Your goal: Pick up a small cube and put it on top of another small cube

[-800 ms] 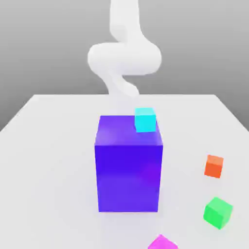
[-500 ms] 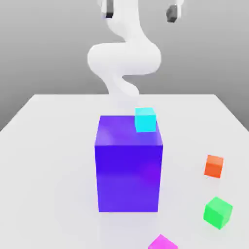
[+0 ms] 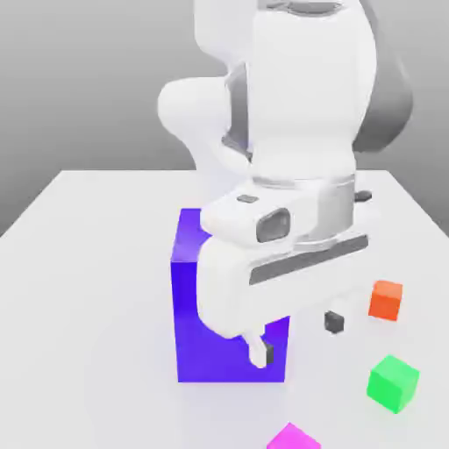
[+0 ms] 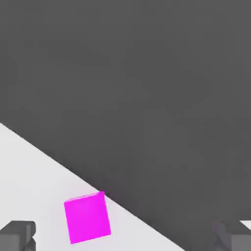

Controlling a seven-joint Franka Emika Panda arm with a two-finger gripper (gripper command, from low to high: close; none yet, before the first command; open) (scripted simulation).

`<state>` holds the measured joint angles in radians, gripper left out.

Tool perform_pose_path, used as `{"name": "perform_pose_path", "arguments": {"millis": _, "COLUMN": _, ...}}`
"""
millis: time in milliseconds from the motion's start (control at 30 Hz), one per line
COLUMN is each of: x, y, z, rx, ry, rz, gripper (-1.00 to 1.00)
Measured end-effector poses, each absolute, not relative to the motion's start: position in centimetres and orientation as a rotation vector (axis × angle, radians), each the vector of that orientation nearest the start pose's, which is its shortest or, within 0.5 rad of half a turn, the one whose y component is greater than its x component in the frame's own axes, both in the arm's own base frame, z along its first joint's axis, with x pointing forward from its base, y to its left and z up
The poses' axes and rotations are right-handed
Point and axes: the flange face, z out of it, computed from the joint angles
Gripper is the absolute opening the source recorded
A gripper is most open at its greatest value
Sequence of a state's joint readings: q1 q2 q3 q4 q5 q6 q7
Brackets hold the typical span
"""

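Observation:
A small magenta-pink cube [image 3: 292, 437] lies on the white table at the front edge of the exterior view. In the hand view the same cube [image 4: 87, 217] sits near the table's edge, nearer one finger than the other. My gripper [image 3: 297, 338] hangs open above the table, in front of the big purple-blue block's lower right corner and a little above and behind the pink cube. Its dark fingertips [image 3: 333, 322] stand wide apart with nothing between them. In the hand view the gripper [image 4: 125, 238] shows as two grey fingertips [image 4: 17, 235] at the frame's corners.
The big purple-blue block [image 3: 188, 289] stands mid-table, partly covered by the arm. A small orange-red cube [image 3: 386, 299] and a small green cube [image 3: 393, 382] lie at the exterior view's right. The table's edge [image 4: 122, 208] runs just beyond the pink cube.
The arm has come down from above the picture and now hangs in front of the purple-blue block, covering the cyan cube that was seen on top of it. The cubes on the table have not moved.

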<state>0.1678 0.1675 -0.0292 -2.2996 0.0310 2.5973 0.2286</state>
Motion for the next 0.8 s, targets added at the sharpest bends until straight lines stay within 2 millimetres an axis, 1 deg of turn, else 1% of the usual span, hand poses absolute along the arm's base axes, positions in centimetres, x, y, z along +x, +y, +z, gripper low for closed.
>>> {"name": "perform_pose_path", "arguments": {"millis": 167, "x": 52.4, "y": 8.3, "z": 19.8, "rx": -3.138, "ry": -0.003, "rz": -0.023, "gripper": 0.00}}
{"name": "perform_pose_path", "arguments": {"millis": 300, "x": 52.2, "y": 8.4, "z": 13.9, "rx": -3.141, "ry": -0.026, "rz": -0.001, "gripper": 0.00}}
{"name": "perform_pose_path", "arguments": {"millis": 333, "x": 52.2, "y": 8.4, "z": 13.1, "rx": -3.141, "ry": -0.027, "rz": -0.001, "gripper": -1.00}}
{"name": "perform_pose_path", "arguments": {"millis": 500, "x": 52.2, "y": 8.4, "z": 13.1, "rx": -3.142, "ry": -0.027, "rz": 0.002, "gripper": -1.00}}
{"name": "perform_pose_path", "arguments": {"millis": 533, "x": 52.1, "y": 8.4, "z": 12.6, "rx": -3.142, "ry": -0.027, "rz": 0.002, "gripper": -1.00}}
{"name": "perform_pose_path", "arguments": {"millis": 567, "x": 52.2, "y": 8.4, "z": 13.1, "rx": -3.142, "ry": -0.027, "rz": 0.002, "gripper": -1.00}}
{"name": "perform_pose_path", "arguments": {"millis": 633, "x": 52.2, "y": 8.5, "z": 15.3, "rx": -3.142, "ry": -0.028, "rz": 0.002, "gripper": -1.00}}
{"name": "perform_pose_path", "arguments": {"millis": 700, "x": 52.2, "y": 8.5, "z": 18.0, "rx": -3.142, "ry": -0.028, "rz": 0.002, "gripper": -1.00}}
{"name": "perform_pose_path", "arguments": {"millis": 733, "x": 51.7, "y": 9.3, "z": 19.0, "rx": -3.139, "ry": -0.029, "rz": 0.003, "gripper": -1.00}}
{"name": "perform_pose_path", "arguments": {"millis": 800, "x": 50.1, "y": 12.7, "z": 20.3, "rx": -3.130, "ry": -0.035, "rz": 0.008, "gripper": -1.00}}
